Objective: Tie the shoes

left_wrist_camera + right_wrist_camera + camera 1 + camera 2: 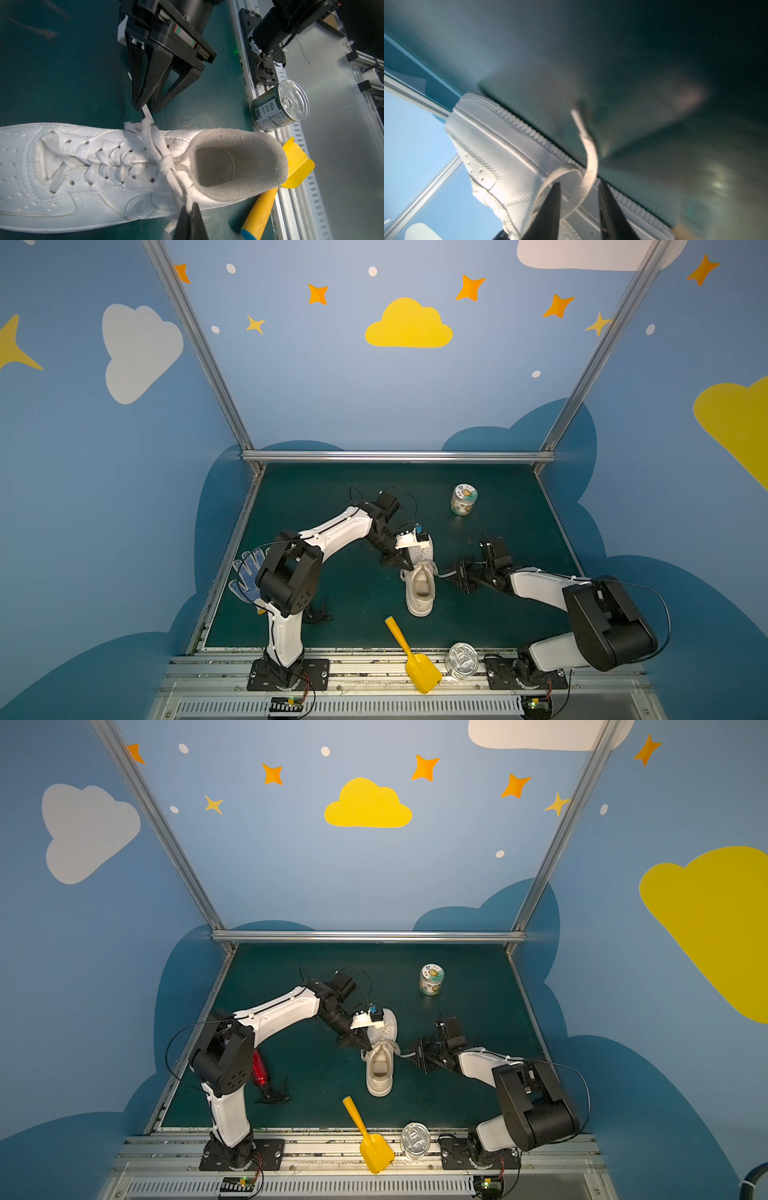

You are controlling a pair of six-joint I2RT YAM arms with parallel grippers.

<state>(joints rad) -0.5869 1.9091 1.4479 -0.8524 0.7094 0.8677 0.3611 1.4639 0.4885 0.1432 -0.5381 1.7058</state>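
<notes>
The white low-top leather sneaker (420, 593) lies centrally on the green mat (307, 489), heel nearest, long axis near-to-far, the left gripper (190, 207) clamped on one flat white lace (176, 185), the right gripper (579, 185) with jaws apart astride another, toe pointing at the far wall (395, 406)

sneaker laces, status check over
Left tool shut on one lace, right tool open around the other. Sneaker upright, laces crossed, tied in a bow. Yellow shovel by heel, off laces.

Tin can (278, 108) label (maybe "sil"): mostly illegible
</notes>
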